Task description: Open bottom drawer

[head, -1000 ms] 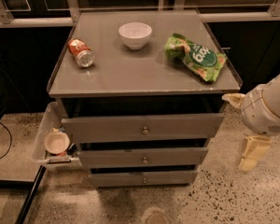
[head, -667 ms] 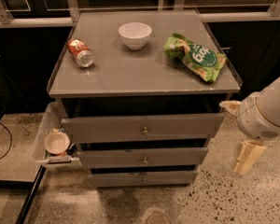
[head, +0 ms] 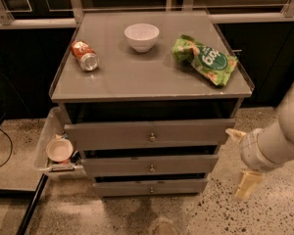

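Note:
The bottom drawer (head: 149, 186) is the lowest and narrowest grey front of the grey cabinet (head: 147, 82), with a small round metal knob (head: 151, 189) at its centre. Its front sits close under the middle drawer (head: 149, 164). My gripper (head: 235, 164) is to the right of the cabinet, beside the middle and bottom drawers, level with them and clear of them. Its two cream fingers (head: 247, 184) stand wide apart, open and empty. It touches nothing.
On the cabinet top lie a red can (head: 85, 55), a white bowl (head: 141, 36) and a green chip bag (head: 206, 59). The top drawer (head: 149, 133) is the widest front. A tray (head: 46, 141) with a small bowl (head: 59, 150) sits on the floor at the left. Speckled floor lies in front.
My gripper and arm have moved down and to the left, closer to the cabinet's right side. The drawers have not moved.

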Tool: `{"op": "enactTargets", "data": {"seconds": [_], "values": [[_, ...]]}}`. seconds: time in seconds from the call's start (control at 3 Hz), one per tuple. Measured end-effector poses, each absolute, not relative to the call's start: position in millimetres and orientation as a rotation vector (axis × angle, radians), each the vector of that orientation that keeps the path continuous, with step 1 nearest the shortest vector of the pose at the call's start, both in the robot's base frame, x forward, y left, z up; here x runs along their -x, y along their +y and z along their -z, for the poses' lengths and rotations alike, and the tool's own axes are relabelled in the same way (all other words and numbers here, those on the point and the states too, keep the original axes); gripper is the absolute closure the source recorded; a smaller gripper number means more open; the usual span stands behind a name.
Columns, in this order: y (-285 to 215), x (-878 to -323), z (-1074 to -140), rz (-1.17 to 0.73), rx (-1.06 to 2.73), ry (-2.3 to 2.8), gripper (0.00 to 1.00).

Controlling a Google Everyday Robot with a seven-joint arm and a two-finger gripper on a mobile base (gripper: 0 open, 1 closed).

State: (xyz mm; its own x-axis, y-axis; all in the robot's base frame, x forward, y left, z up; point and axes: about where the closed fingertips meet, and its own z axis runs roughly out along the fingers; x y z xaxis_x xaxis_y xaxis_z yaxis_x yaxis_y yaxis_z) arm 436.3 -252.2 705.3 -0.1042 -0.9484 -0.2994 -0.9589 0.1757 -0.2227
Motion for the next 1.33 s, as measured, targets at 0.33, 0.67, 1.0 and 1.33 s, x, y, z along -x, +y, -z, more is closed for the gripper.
{"op": "enactTargets", "data": {"seconds": [0.33,0.67,1.0,1.33], "values": [[-254,-440,-669,-0.001,1.822,1.995,0.0],[-257,-444,-630,-0.014,1.845,1.945,0.0],[-255,-443,-625,-0.021,1.853,1.942,0.0],[-248,-444,-580,-0.058,1.849,1.962,0.0]]}}
